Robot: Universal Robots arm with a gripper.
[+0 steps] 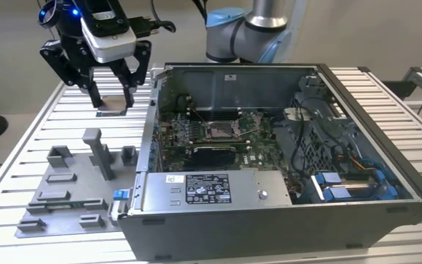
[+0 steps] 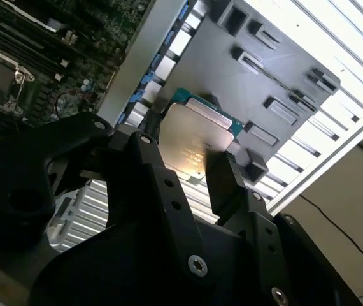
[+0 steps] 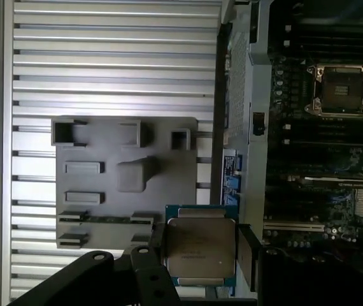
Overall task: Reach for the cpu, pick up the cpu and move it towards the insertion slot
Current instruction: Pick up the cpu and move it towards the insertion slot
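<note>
The cpu [image 1: 114, 103] is a thin square chip with a silvery top, held off the table between the black fingers of my gripper [image 1: 112, 104], which is shut on it. This is at the exterior view's left, outside the open computer case. Both wrist views show the cpu [image 2: 197, 137] [image 3: 200, 245] clamped by its two edges in the gripper [image 2: 188, 167] [image 3: 202, 256], high above the grey fixture plate. The insertion slot [image 1: 222, 130] [image 3: 342, 89], a metal-framed socket with a wire lever, sits in the green motherboard inside the case, to the exterior view's right of the gripper.
The open computer case [image 1: 284, 220] fills the middle and right of the slatted table [image 1: 20, 159]. A grey fixture plate [image 1: 72, 181] with upright blocks lies beside the case wall, under and in front of the gripper. The arm's base [image 1: 248, 33] stands behind the case.
</note>
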